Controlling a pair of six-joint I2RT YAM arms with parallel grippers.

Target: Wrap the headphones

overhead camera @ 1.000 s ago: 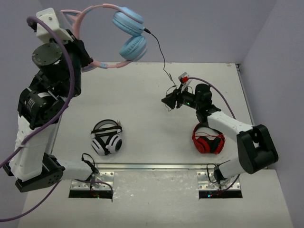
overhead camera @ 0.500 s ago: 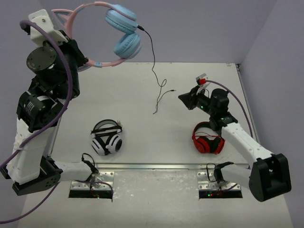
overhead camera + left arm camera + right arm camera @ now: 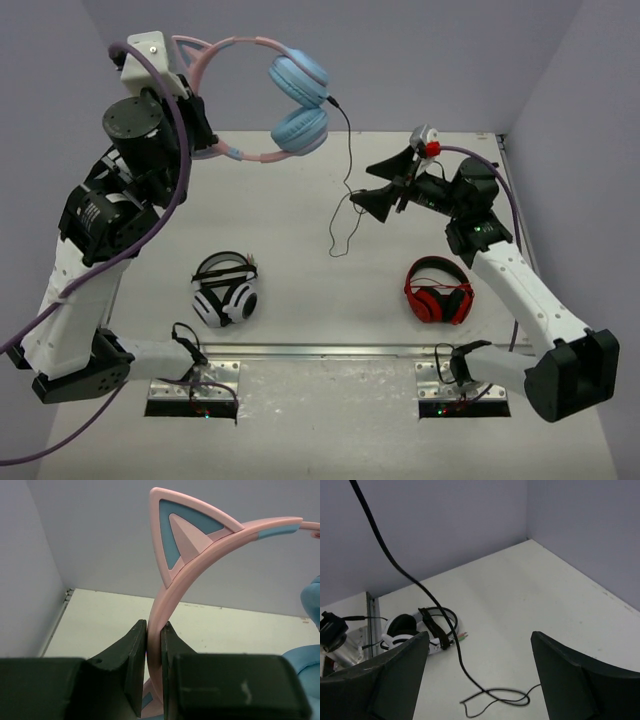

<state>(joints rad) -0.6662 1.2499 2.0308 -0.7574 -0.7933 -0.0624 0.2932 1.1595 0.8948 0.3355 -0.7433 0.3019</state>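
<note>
Left wrist: headphones [image 3: 190, 550] between jaws

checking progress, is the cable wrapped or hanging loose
Hanging loose: the cable drops from an earcup and its end lies on the table.

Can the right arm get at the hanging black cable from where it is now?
Probably yes: the right gripper is open, the cable hangs free just ahead of it, and nothing stands between them.

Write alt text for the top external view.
The left gripper holds cat-ear headphones aloft by the pink headband, their black cable dangling to the table. The right gripper is open near the cable; a striped pair and a red pair lie nearby.
</note>
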